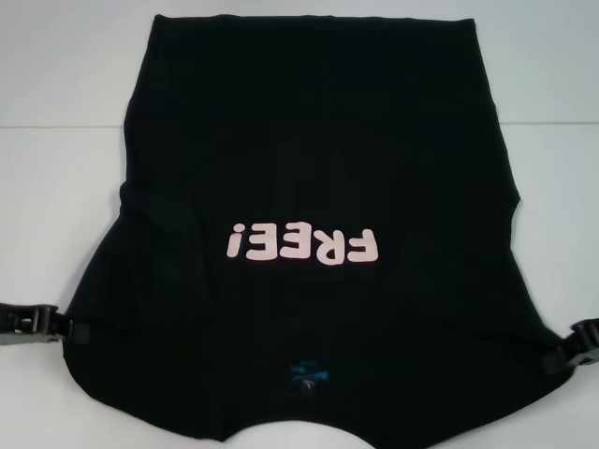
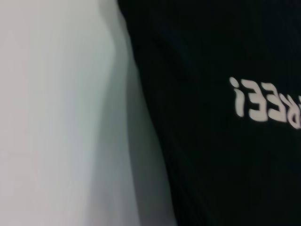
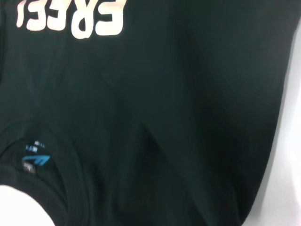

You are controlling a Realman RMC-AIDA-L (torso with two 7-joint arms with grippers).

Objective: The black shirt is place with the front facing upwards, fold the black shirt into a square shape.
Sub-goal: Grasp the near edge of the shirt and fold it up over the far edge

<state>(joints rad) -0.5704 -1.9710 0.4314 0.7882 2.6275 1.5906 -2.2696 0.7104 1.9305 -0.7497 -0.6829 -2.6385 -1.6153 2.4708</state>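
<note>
The black shirt (image 1: 309, 168) lies front up on the white table (image 1: 65, 140), its collar toward me and its hem at the far side. The white "FREE!" lettering (image 1: 304, 245) reads upside down, and the small blue neck label (image 1: 307, 372) shows near the front edge. My left gripper (image 1: 75, 329) pinches the shirt's left sleeve edge; my right gripper (image 1: 552, 360) pinches the right sleeve edge. The left wrist view shows the shirt (image 2: 211, 165) with its lettering (image 2: 265, 103). The right wrist view shows the shirt (image 3: 164, 117), the collar and the label (image 3: 35, 160).
Bare white table (image 2: 56, 117) runs along both sides of the shirt, and a strip of table (image 3: 289, 179) shows in the right wrist view. A seam line (image 1: 56, 124) crosses the tabletop behind the shirt's middle.
</note>
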